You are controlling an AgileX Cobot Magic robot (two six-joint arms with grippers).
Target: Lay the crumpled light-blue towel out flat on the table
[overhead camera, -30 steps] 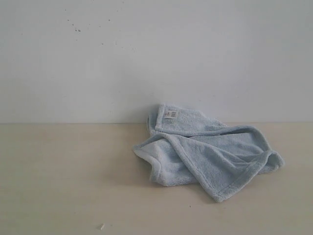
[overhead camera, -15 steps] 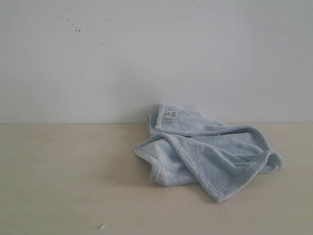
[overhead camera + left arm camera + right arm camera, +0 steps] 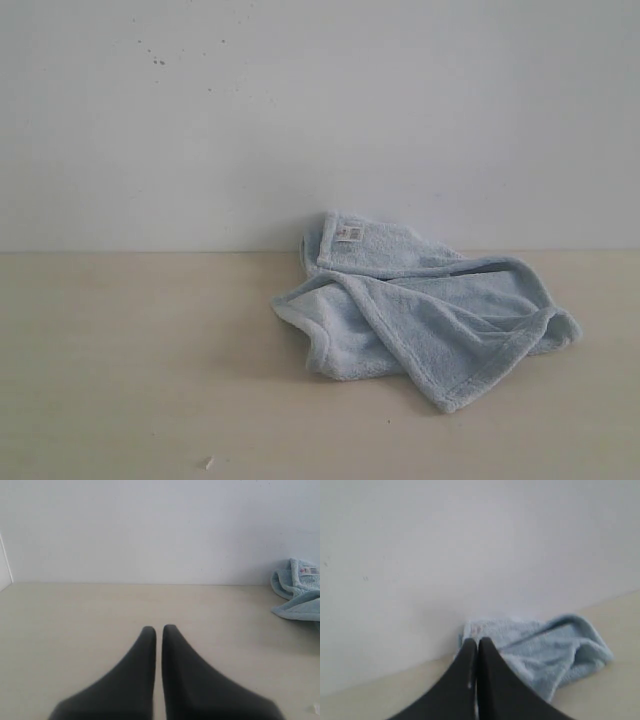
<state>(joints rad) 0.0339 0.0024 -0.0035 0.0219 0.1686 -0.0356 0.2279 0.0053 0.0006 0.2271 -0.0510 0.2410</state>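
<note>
Towel (image 3: 420,320) and hands are apart. The left hand (image 3: 158,630) has its dark fingers (image 3: 145,670) drawn together with only a thin slit between them and nothing gripped. It hangs over bare tabletop (image 3: 75,615), and the towel shows only as a bunched edge at the border of the left wrist view, well off to one side. The right hand (image 3: 477,642) is closed tight too, tips meeting and empty, and the cloth lies beyond those tips at the foot of the wall (image 3: 470,540). In the exterior view the towel sits crumpled on the beige tabletop, right of the middle, folded over itself in several layers. Its far part is bunched up at the line where tabletop meets wall. A stitched hem (image 3: 500,355) runs as a raised ridge along the front fold, down to a corner that points toward the front. A small white label (image 3: 348,233) faces out near the upper corner by the wall. A tiny white fleck (image 3: 208,463) lies on the tabletop toward the front, well apart from the towel. A few dark specks (image 3: 158,61) mark the wall high on the left.
</note>
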